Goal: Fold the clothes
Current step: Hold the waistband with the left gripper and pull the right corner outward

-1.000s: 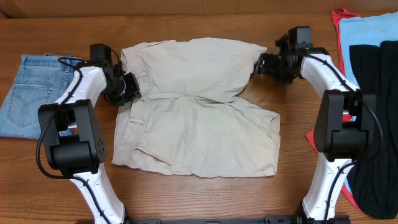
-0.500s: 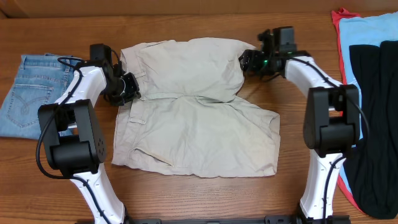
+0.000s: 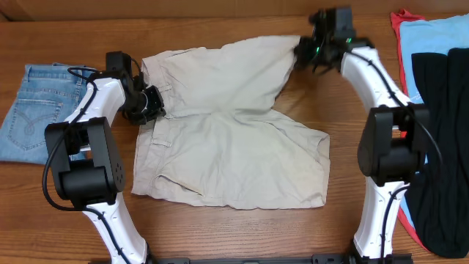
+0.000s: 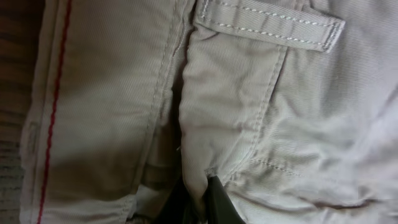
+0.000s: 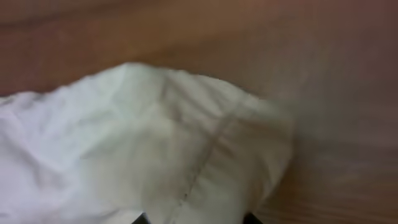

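Now that the far leg of the shorts [image 3: 234, 147], which lie in the middle of the table [image 3: 220, 235], is drawn out to the far right, we judge the right jaws, apart a second ago, opening again at its hem: spreading before folding. The left jaws stay clamped on the shorts' left edge. The overhead view shows the stretch; only the left wrist view shows the pinched fold.

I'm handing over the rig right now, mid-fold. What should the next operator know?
Left claw: shut on the khaki shorts at the waistband.
Right claw: opening at the far leg's hem, cloth taut.
Shorts lie spread in the middle; jeans at left; red, blue and black pile at right.
Done: left grip set.
Left: folding the shorts, then the pile.
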Motion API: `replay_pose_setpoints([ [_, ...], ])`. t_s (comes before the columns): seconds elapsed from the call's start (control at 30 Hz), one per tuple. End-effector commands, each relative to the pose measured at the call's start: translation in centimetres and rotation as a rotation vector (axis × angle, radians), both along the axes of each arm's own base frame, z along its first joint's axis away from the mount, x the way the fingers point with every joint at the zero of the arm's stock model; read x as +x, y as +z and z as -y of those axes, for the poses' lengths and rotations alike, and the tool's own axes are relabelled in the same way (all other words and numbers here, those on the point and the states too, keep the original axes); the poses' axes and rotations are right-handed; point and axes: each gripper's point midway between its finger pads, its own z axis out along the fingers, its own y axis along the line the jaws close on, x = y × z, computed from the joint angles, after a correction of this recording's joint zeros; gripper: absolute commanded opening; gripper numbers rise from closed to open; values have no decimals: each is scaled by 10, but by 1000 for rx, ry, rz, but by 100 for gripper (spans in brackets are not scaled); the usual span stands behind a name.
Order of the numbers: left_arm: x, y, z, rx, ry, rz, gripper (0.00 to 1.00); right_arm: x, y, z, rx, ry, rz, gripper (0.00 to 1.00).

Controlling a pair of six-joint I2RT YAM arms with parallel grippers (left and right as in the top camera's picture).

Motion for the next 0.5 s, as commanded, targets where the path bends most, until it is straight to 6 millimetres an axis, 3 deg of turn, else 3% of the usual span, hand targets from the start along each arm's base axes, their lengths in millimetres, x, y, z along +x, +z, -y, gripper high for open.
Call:
replay_pose_setpoints([
  [0.0, -5, -4, -17, 82, 21, -24, 4, 21, 124, 13, -92, -20, 279, 18],
  [0.07, -5, -4, -17, 82, 21, -26, 4, 24, 130, 17, -103, -35, 296, 42],
  [0.13, -5, -4, -17, 82, 21, -26, 4, 21, 121, 20, -111, -41, 264, 52],
  [0.3, -5, -4, -17, 82, 21, -26, 4, 5, 86, 40, -178, -86, 118, 63],
  [0.47, -5, -4, -17, 82, 21, -26, 4, -26, 48, 44, -198, -71, -73, 64],
])
